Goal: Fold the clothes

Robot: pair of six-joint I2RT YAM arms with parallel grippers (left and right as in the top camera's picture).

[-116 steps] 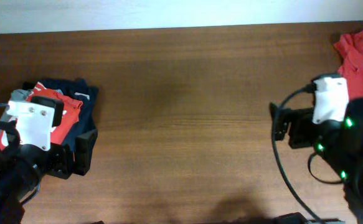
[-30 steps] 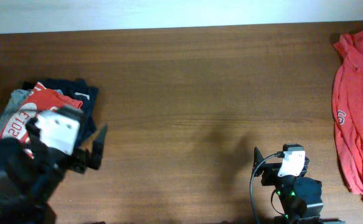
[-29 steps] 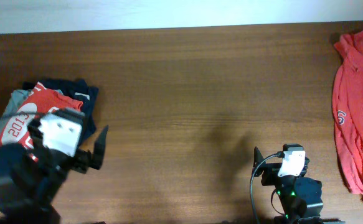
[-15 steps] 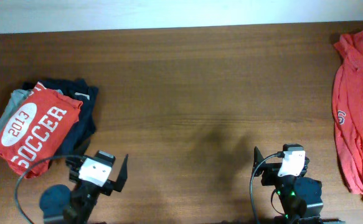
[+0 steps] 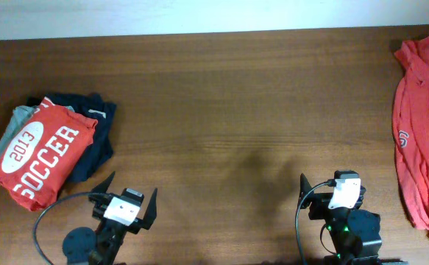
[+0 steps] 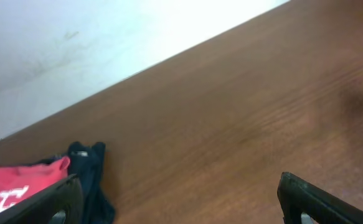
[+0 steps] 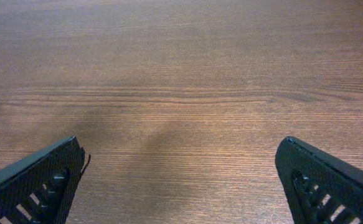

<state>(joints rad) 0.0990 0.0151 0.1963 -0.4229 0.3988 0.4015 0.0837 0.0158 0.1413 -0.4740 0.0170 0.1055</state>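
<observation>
Clothes (image 5: pixel 43 156) aside; left end effector (image 5: pixel 129 193), right end effector (image 7: pixel 180 146) low, agape.

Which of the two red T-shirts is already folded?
The red T-shirt with "2013 SOCCER" lettering, on the left side. The other red T-shirt, at the far right, lies stretched out, unfolded.

Four garments, two end effectors, one surface.

There are two orange-red shirts: one folded T-shirt (image 5: pixel 45 156) with white "2013 SOCCER" print at the left, and one unfolded T-shirt (image 5: pixel 418 132) lying along the right edge. One light-grey garment (image 5: pixel 12 124) and one dark navy garment (image 5: pixel 96 129) sit in the same left pile as the folded shirt. At the near edge are the left end effector (image 6: pixel 180 186) and the right end effector (image 7: pixel 181 155), each with two fingers. One wooden surface (image 5: pixel 221 110) carries it all.
</observation>
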